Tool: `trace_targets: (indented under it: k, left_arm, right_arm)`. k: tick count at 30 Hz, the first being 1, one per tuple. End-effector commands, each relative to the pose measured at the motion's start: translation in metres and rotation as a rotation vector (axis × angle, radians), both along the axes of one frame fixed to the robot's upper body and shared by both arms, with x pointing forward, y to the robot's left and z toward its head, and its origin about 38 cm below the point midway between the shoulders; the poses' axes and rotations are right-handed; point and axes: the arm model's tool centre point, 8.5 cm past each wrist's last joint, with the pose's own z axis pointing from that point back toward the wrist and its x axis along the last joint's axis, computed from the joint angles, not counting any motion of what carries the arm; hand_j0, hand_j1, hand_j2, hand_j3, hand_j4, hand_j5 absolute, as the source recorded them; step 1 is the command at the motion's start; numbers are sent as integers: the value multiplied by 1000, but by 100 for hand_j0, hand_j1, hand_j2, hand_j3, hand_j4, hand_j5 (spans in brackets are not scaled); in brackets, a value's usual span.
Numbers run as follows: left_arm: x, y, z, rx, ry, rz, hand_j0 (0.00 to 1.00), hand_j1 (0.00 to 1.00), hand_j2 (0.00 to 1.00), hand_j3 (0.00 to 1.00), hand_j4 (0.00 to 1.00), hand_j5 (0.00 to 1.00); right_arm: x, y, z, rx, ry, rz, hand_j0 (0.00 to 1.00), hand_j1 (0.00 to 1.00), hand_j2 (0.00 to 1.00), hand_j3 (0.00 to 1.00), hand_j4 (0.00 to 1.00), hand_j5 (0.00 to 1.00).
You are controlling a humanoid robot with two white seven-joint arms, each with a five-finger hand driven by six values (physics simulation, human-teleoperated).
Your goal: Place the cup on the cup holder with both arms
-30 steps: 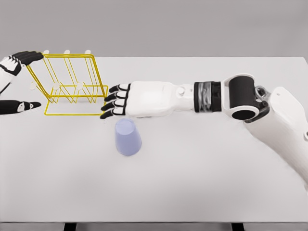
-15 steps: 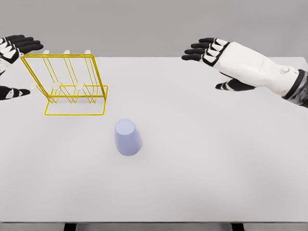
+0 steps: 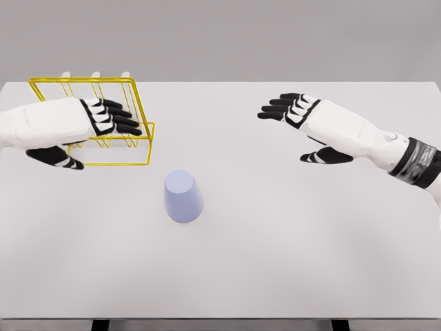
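1. Head view: a pale lilac cup (image 3: 183, 197) stands upside down on the white table (image 3: 289, 241), its closed base facing up and its wider mouth flat on the surface, a little left of the table's centre.
2. Nothing can be seen inside the cup, since its opening is turned down against the tabletop.
3. The cup stands alone; neither hand touches it.
4. A yellow wire cup holder (image 3: 96, 117) sits near the table's far left corner, behind and to the left of the cup and clearly apart from it.
5. The holder is a rectangular base frame with a slanted wire back, and several white-tipped pegs (image 3: 96, 74) rise along its far edge.
6. No cup hangs on any peg, and the rack's frame holds nothing.
7. The left hand (image 3: 83, 127) reaches in from the picture's left and hovers in front of the rack, covering part of its lower wires.
8. Its black-and-white fingers (image 3: 114, 117) are stretched out flat and slightly fanned, pointing right, with the thumb dropped below the palm; they grip nothing.
9. Whether that hand brushes the rack's wires cannot be told from this angle.
10. The right hand (image 3: 310, 127) comes in from the right and hangs above the table's far right half, well away from the cup.
11. Its fingers are extended and spread toward the left, thumb held apart underneath, and it too is empty.
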Motion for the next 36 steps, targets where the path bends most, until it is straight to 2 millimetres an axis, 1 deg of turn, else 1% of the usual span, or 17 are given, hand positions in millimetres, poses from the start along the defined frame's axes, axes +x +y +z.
trace_targets:
  k: [1, 6, 8, 11, 12, 17, 21, 24, 25, 30, 36]
  left_arm:
    - [-4, -1, -12, 46, 64, -16, 100, 100, 100, 100, 100, 100]
    - [1, -21, -2, 70, 57, -81, 100, 100, 100, 100, 100, 100]
    - [3, -30, -1, 80, 65, -109, 100, 100, 100, 100, 100, 100]
    - [5, -54, -2, 105, 94, -185, 100, 100, 100, 100, 100, 100]
    - [5, -60, -1, 122, 98, -206, 100, 100, 100, 100, 100, 100]
    - [5, -93, 2, 160, 146, -312, 100, 100, 100, 100, 100, 100]
    - [3, -115, -6, 177, 171, -375, 100, 100, 100, 100, 100, 100]
    - [1, -125, -13, 190, 189, -405, 100, 100, 100, 100, 100, 100]
    - [0, -132, -12, 187, 187, -423, 100, 100, 100, 100, 100, 100]
    - [0, -146, -10, 182, 177, -456, 100, 100, 100, 100, 100, 100]
    - [3, -152, -15, 234, 138, -466, 100, 100, 100, 100, 100, 100]
  right_arm:
    - [0, 1, 0, 13, 4, 1, 100, 100, 100, 100, 100, 100]
    - [0, 3, 0, 11, 3, 6, 100, 100, 100, 100, 100, 100]
    - [0, 2, 0, 11, 5, 5, 100, 100, 100, 100, 100, 100]
    - [1, 3, -1, 9, 6, 6, 100, 100, 100, 100, 100, 100]
    - [2, 0, -1, 8, 8, -5, 100, 100, 100, 100, 100, 100]
    - [2, 4, -3, 10, 11, 5, 100, 100, 100, 100, 100, 100]
    - [2, 5, -3, 10, 10, 5, 100, 100, 100, 100, 100, 100]
    - [2, 5, -3, 10, 10, 5, 100, 100, 100, 100, 100, 100]
    - [2, 4, -3, 9, 9, 4, 100, 100, 100, 100, 100, 100]
    - [1, 5, -2, 10, 8, 8, 100, 100, 100, 100, 100, 100]
    - [1, 5, -2, 9, 6, 8, 100, 100, 100, 100, 100, 100]
